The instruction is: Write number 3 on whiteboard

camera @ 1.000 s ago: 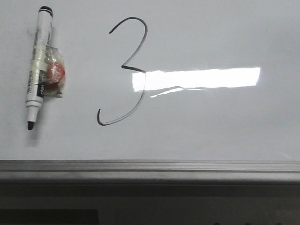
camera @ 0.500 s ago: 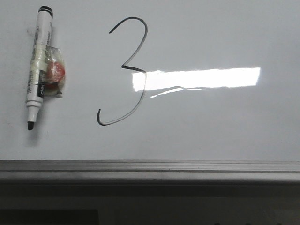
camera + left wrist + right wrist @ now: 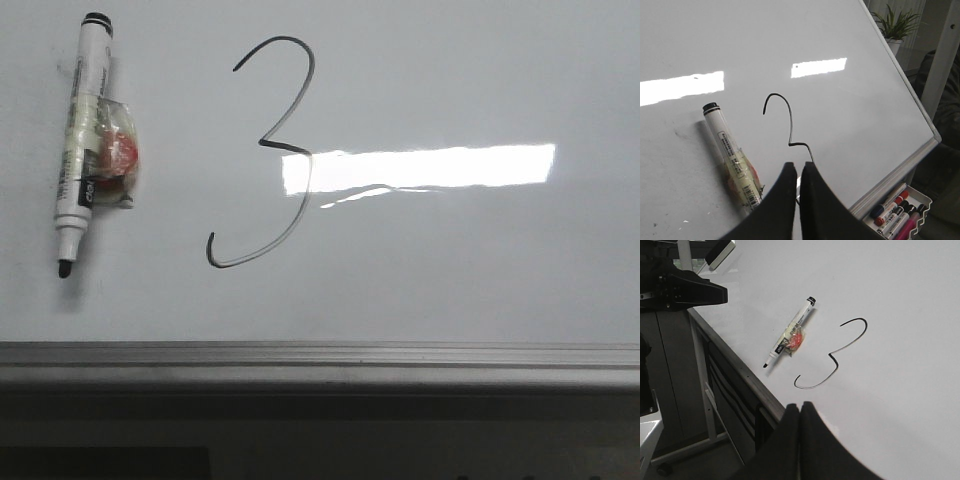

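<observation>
The number 3 (image 3: 275, 146) is drawn in thin black line on the whiteboard (image 3: 450, 260), left of the bright light reflection. A white marker (image 3: 80, 140) with a black cap end and a red lump taped to it lies on the board left of the digit, uncapped tip toward the frame. My left gripper (image 3: 799, 167) is shut and empty above the board, over the digit's lower part (image 3: 790, 125), with the marker (image 3: 732, 155) beside it. My right gripper (image 3: 800, 407) is shut and empty near the board's edge, apart from the digit (image 3: 832, 360) and marker (image 3: 790, 335). Neither gripper shows in the front view.
A grey metal frame (image 3: 320, 355) runs along the board's near edge. A white tray of spare markers (image 3: 897, 215) sits below the board's corner, and a potted plant (image 3: 897, 25) stands beyond it. A black device (image 3: 685, 290) and the board's stand legs (image 3: 702, 390) are off the board's edge.
</observation>
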Robot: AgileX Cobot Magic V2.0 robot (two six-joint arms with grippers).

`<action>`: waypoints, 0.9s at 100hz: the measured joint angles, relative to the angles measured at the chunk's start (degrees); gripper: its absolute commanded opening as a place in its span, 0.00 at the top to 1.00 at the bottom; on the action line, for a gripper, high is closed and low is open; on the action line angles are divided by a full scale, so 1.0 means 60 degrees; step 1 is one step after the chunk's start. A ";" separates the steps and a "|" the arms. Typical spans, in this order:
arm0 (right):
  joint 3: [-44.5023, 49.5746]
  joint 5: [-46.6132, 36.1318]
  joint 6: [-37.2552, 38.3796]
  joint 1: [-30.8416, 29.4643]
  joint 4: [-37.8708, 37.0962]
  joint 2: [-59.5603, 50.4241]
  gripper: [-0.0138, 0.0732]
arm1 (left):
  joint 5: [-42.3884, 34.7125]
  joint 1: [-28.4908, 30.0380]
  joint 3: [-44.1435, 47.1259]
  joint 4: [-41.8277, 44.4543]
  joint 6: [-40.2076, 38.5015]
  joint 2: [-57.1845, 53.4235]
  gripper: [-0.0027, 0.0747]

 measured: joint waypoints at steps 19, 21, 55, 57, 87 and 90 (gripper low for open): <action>0.0000 0.0000 0.0000 0.0000 0.0000 0.0000 0.92 | 0.0017 0.0095 0.0015 0.1109 -0.0022 0.0000 0.99; 0.0000 0.0000 0.0000 0.0000 0.0000 0.0000 0.92 | 0.0017 0.0159 0.0015 0.1373 -0.0084 0.0000 0.99; 0.0000 0.0000 0.0000 0.0000 0.0000 0.0000 0.92 | 0.0036 0.3878 0.0122 0.4201 -0.1938 0.0000 0.99; 0.0000 0.0000 0.0000 0.0000 0.0000 0.0000 0.92 | 0.0036 0.4071 0.0149 0.4271 -0.1938 0.0000 0.99; 0.0000 0.0000 0.0000 0.0000 0.0000 0.0000 0.92 | 0.0182 0.7357 0.1326 0.4363 -0.1995 -0.2210 0.99; 0.0000 0.0000 0.0000 0.0000 0.0000 0.0000 0.92 | 0.0182 0.7640 0.1524 0.4363 -0.1995 -0.2451 0.99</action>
